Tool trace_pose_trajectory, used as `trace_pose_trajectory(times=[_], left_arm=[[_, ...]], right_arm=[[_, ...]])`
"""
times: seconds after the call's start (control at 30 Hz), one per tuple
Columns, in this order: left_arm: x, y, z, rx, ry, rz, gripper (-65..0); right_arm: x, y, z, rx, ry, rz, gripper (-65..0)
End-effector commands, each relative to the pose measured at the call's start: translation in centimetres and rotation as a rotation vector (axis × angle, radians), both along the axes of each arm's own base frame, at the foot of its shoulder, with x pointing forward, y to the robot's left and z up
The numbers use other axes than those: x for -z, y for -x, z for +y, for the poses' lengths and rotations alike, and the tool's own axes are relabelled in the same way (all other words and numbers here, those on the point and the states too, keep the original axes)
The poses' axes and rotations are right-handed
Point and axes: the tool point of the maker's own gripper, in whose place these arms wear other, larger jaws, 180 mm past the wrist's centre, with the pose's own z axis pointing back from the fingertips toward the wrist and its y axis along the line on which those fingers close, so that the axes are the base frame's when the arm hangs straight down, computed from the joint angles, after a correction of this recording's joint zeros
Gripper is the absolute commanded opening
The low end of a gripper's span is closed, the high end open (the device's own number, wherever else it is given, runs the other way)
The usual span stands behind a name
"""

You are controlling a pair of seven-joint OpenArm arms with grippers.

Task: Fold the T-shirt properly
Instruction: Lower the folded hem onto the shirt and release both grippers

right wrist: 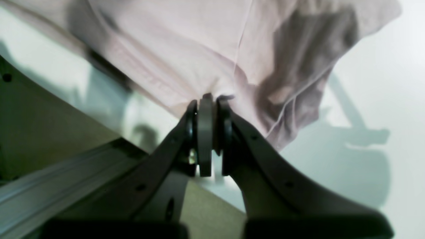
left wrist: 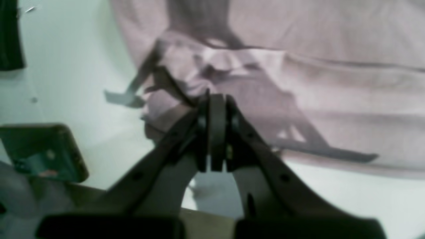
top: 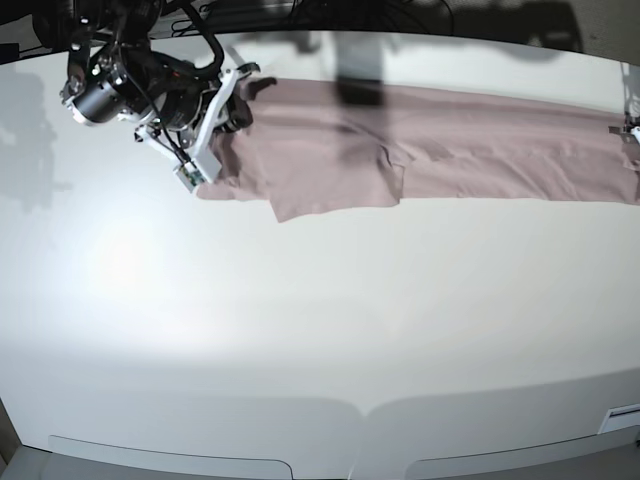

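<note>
The dusty-pink T-shirt (top: 450, 150) lies stretched in a long band across the far part of the white table (top: 300, 330), with one flap (top: 330, 190) hanging nearer. My right gripper (top: 243, 98) is at the shirt's left end. In the right wrist view it (right wrist: 206, 99) is shut, and the T-shirt (right wrist: 186, 49) bunches into its tips. My left gripper (top: 632, 131) shows only as a sliver at the right edge. In the left wrist view it (left wrist: 214, 98) is shut at a crumpled bit of the T-shirt (left wrist: 332, 83); the pinch itself is hidden behind the pads.
Dark cables (top: 330, 12) run along the table's far edge. A dark object (left wrist: 10, 36) sits at the upper left of the left wrist view. The table's front edge (top: 360, 410) curves across the bottom of the base view.
</note>
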Motion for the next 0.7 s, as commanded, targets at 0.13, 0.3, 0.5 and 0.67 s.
trace_pose_trajectory(times=[0.13, 0.3, 0.5, 0.67], left_arm=[[-1.8, -1.2, 1.4, 0.01, -0.05, -0.045, -65.0], [-1.9, -1.4, 1.4, 0.013, -0.051, -0.053, -65.0], [-1.9, -1.4, 1.4, 0.014, -0.053, -0.052, -61.7], [-1.9, -1.3, 1.4, 0.013, -0.054, -0.048, -41.0]], right_arm=[[-0.1, 0.8, 0.0, -0.004, -0.002, 0.002, -65.0], [0.0, 0.9, 0.0, -0.004, -0.002, 0.006, -65.0], [0.0, 1.0, 0.0, -0.005, -0.001, 0.008, -65.0], [0.1, 1.1, -0.1, -0.006, 0.004, 0.016, -49.0]])
